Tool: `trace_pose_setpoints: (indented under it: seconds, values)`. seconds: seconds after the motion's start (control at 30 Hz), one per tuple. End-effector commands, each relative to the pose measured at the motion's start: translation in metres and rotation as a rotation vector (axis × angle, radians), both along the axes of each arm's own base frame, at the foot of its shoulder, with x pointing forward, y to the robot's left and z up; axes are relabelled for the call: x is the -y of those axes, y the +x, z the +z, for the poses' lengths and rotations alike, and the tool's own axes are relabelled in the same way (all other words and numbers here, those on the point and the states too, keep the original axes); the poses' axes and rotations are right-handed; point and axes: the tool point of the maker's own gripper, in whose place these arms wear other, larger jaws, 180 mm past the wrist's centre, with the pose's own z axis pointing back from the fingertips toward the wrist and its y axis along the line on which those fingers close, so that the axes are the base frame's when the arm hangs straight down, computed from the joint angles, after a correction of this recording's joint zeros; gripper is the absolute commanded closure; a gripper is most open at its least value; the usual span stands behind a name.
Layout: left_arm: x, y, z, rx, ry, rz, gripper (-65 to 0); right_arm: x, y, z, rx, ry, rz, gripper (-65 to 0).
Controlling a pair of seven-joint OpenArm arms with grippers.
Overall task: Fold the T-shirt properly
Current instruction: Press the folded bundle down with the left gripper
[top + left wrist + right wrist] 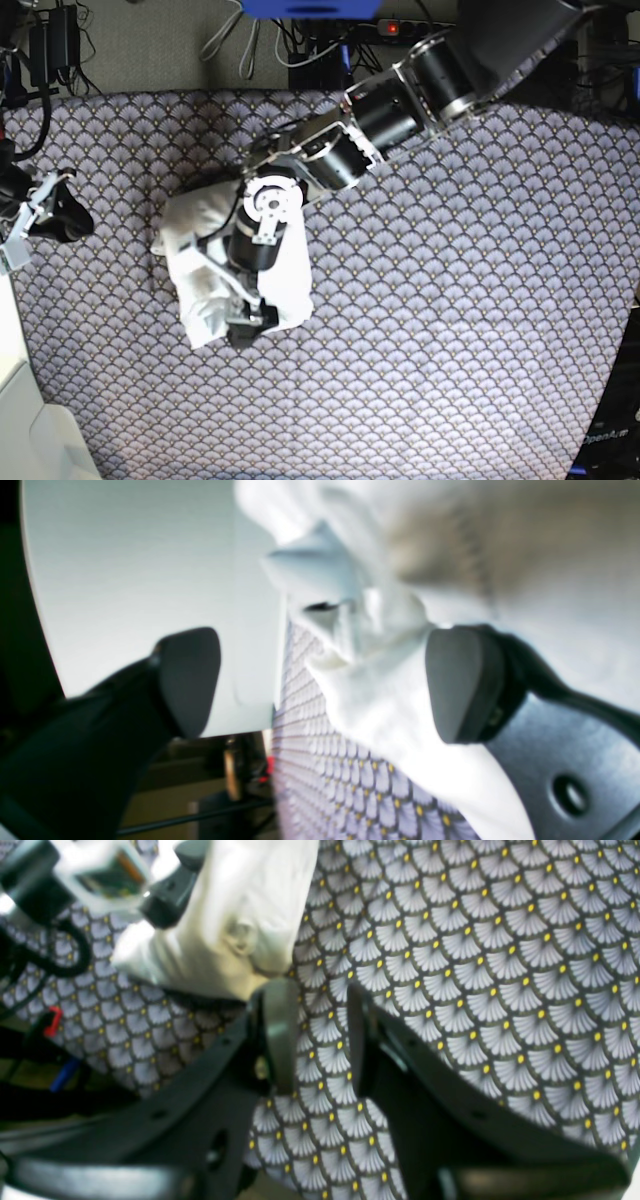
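On the patterned tablecloth (pixel 450 300), the T-shirt (pixel 215 265) lies near the left edge as a compact folded bundle, nearly finished; the left gripper (pixel 320 680) spreads wide above it, holding nothing, final tidying apparently remaining.

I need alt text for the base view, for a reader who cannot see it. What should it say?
Seen from above, the left gripper reaches down over a bunched white T-shirt lying on a scallop-patterned tablecloth. The right gripper sits apart at the cloth's edge, touching nothing.
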Motion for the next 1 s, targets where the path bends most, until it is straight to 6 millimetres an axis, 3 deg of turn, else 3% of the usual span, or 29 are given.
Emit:
trace_pose_setpoints:
  seconds: [0.0,0.1,0.3,0.53,0.7,0.97]
  values:
    - [0.011,0.014,0.051,0.107,-0.093,0.004,-65.0,0.002,0.008,0.018,0.059,0.000,0.010,-18.1]
    - [0.004,0.015,0.082,0.154,-0.163,0.022,-65.0,0.002,0.008,0.018,0.060,0.000,0.010,-18.1]
    - [-0.013,0.015,0.099,0.204,-0.177,0.016,-65.0,0.001,0.009,0.020,0.066,0.003,0.009,-18.1]
    - [-0.029,0.009,0.077,0.173,-0.142,0.026,-65.0,0.001,0.009,0.019,0.065,0.003,0.009,-18.1]
    - [-0.029,0.003,0.066,0.146,-0.138,0.028,-65.0,0.001,0.008,0.019,0.063,0.003,0.009,-18.1]
    - [-0.034,-0.011,0.020,-0.030,0.033,0.045,-65.0,0.001,0.008,0.019,0.062,0.003,0.009,-18.1]
